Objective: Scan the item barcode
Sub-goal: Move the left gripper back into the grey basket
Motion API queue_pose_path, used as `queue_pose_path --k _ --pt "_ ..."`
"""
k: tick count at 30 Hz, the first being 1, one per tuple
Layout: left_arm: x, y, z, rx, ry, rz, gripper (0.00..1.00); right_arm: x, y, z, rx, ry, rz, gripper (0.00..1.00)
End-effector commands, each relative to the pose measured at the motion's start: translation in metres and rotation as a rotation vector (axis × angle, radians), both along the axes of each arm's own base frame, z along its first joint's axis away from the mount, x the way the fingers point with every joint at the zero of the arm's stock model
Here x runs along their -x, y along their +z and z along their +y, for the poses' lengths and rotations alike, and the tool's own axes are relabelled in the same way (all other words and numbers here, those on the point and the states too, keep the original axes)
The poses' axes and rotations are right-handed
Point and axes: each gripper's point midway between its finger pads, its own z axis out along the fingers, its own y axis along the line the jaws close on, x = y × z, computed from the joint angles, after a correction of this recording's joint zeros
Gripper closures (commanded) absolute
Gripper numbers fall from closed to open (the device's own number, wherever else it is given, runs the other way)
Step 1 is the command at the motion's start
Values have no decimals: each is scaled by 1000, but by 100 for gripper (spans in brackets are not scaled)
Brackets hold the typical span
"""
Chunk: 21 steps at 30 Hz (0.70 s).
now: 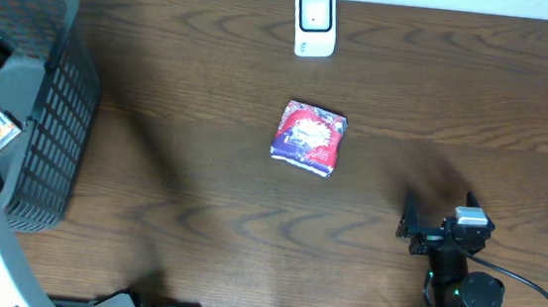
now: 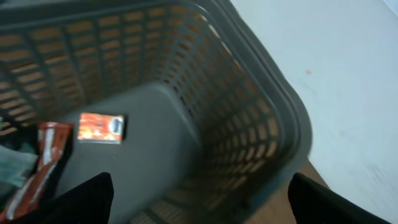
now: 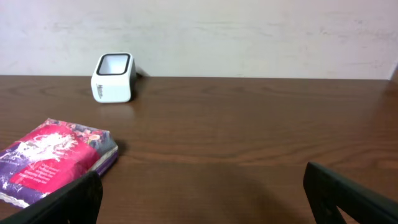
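Right fingers [image 3: 356,200] wide; packet [image 3: 55,158] ahead-left, apart.

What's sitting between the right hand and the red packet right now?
Nothing. Only bare table separates the right hand from the packet, as the overhead and right wrist views show.

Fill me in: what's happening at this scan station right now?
The left gripper hangs open over the grey basket with nothing between its fingers. A small orange box lies on the basket floor, near a red wrapper. The right gripper sits open and empty low over the table. The red-and-purple packet lies flat mid-table, apart from the white scanner. Nothing is held.
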Motion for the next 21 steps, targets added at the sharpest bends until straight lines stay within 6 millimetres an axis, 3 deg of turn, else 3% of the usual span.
queue_pose_path --k 1,9,21 --pt "5 0 12 -5 37 1 11 0 0 0 -18 -1 -5 1" --pt "19 -19 39 -56 171 116 10 0 0 0 -18 -1 -4 1" --pt "30 -90 75 -37 296 412 10 0 0 0 -18 -1 -4 1"
